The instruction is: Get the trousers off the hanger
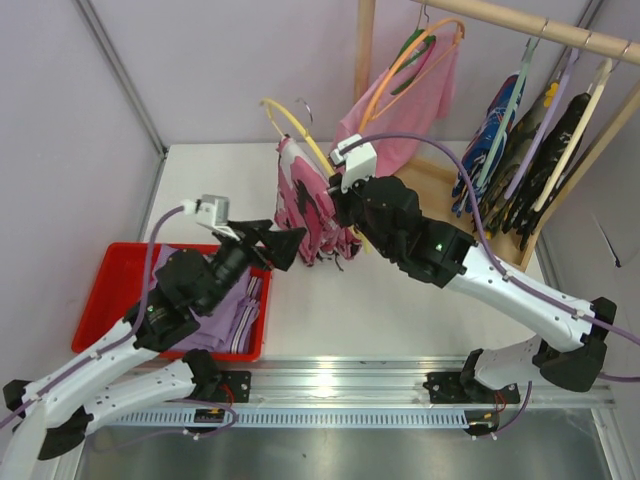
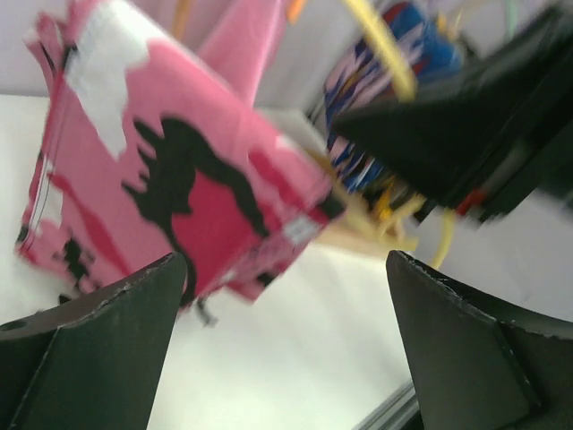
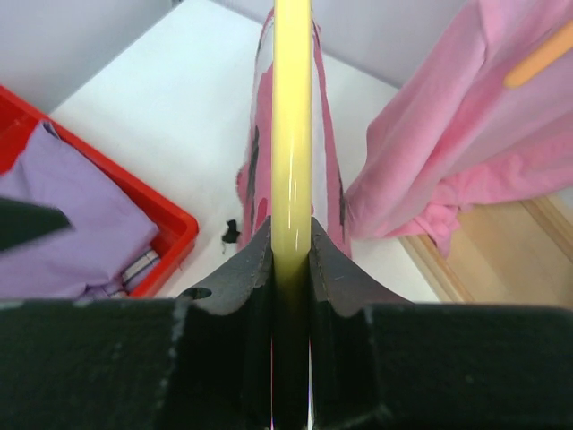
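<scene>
The pink camouflage trousers (image 1: 308, 210) hang folded over the yellow hanger (image 1: 290, 125), held up above the white table. My right gripper (image 1: 345, 205) is shut on the hanger; in the right wrist view the yellow bar (image 3: 291, 134) runs up from between my closed fingers (image 3: 255, 269), with the trousers (image 3: 260, 170) draped on both sides. My left gripper (image 1: 290, 245) is open just left of the trousers' lower edge. In the left wrist view the trousers (image 2: 170, 170) hang in front of my left gripper (image 2: 286, 305), above the left finger (image 2: 98, 349), not gripped.
A red bin (image 1: 120, 275) with lilac folded cloth (image 1: 235, 310) sits at the left. A wooden rack (image 1: 520, 20) at the back right carries a plain pink garment on an orange hanger (image 1: 420, 70) and several dark patterned garments (image 1: 520, 150).
</scene>
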`<state>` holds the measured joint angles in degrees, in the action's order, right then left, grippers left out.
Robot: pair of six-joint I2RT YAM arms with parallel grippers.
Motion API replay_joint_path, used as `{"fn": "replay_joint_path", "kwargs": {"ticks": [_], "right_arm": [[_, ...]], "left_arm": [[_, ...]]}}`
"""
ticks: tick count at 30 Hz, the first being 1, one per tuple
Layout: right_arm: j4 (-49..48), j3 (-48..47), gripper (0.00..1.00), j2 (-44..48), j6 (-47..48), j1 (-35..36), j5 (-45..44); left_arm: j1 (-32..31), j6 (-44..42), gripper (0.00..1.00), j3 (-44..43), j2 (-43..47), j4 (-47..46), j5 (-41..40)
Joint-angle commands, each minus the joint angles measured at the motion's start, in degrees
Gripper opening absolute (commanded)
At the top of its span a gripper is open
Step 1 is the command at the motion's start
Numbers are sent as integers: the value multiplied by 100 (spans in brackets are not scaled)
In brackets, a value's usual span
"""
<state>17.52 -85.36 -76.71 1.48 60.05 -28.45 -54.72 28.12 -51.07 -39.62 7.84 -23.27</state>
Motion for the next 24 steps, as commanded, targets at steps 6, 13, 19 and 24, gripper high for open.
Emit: {"fn": "replay_joint_path", "kwargs": {"ticks": [6, 13, 19, 24], "right_arm": [[-1128, -1219, 0, -169, -69, 42, 146], [-926, -1685, 0, -310, -16, 94, 208], [-1031, -1659, 0, -327, -77, 103, 217], [-1137, -1527, 0, -248, -112, 103, 226]], "left_arm": [[-91, -1395, 99, 438, -1030, -228, -19], [-109, -1950, 100, 686, -1461, -1310, -810], [-109, -2065, 98, 931, -1725, -2326, -1144], [-109, -2372, 87, 1240, -1997, -3367, -1742]]}}
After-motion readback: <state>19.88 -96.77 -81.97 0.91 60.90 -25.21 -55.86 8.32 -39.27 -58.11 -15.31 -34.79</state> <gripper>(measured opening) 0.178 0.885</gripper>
